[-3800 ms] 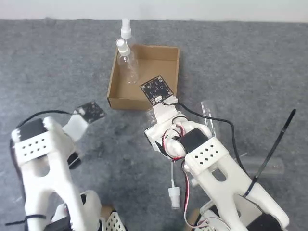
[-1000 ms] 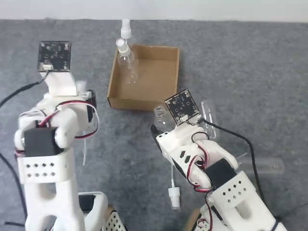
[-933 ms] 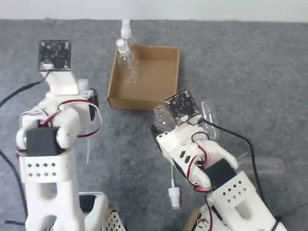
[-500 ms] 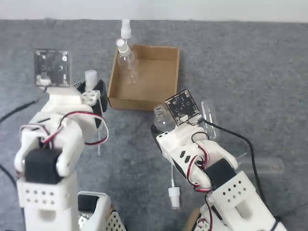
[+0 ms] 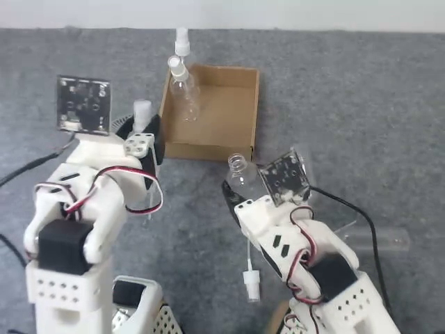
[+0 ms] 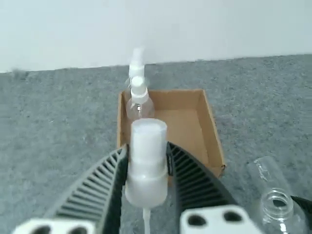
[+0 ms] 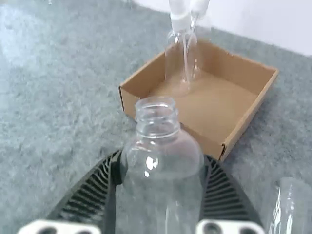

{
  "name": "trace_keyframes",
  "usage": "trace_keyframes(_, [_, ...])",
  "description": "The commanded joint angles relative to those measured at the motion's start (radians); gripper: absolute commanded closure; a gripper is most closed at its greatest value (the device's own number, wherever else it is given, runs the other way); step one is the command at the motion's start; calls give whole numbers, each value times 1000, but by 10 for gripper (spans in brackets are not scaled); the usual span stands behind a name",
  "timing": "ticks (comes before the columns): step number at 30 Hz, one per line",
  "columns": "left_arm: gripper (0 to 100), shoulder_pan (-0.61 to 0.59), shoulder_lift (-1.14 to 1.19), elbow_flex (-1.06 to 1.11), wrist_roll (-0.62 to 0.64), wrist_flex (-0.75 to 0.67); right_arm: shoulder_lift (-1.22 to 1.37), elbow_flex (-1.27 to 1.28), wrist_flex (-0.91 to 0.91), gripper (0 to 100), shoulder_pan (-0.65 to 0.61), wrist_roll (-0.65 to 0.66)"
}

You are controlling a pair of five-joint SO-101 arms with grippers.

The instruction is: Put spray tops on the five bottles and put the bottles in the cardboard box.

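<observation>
Table (image 5: 361, 90) covered in grey fabric, cardboard box (image 5: 229, 104), white wall (image 6: 219, 24) behind

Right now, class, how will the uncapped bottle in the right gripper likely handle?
The bottle looks empty and clear, so probably light. Its round, smooth wall may slip or twist in the right gripper. Laid down, it likely rolls.

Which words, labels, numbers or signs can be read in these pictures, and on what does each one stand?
No text can be read.
The cardboard box has plain walls.
The clear bottle in the right end effector and the spray top in the left end effector carry no label.
Any marks on the circuit board at each wrist are too small to read.
</observation>
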Motion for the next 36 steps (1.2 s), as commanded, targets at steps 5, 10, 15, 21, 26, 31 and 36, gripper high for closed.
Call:
trace_keyframes(5, [987, 46, -26, -58, 17, -92, -38, -12, -44, 894, 7, -8])
trace_keyframes(10, [987, 52, -26, -59, 94, -133, -42, 72, -188, 897, 7, 0])
trace_keyframes(15, [987, 52, -26, -59, 149, -180, -42, 110, -259, 898, 7, 0])
trace_keyframes(21, [987, 52, -118, -56, 192, -236, -39, 110, -263, 898, 5, 0])
trace_keyframes(26, [987, 52, -256, -53, 229, -236, -36, 117, -263, 898, -68, 34])
trace_keyframes(31, [987, 46, -327, -13, 229, -272, -42, 175, -329, 898, -124, 78])
trace_keyframes(36, [987, 52, -402, 101, 230, -344, -42, 244, -455, 898, -156, 78])
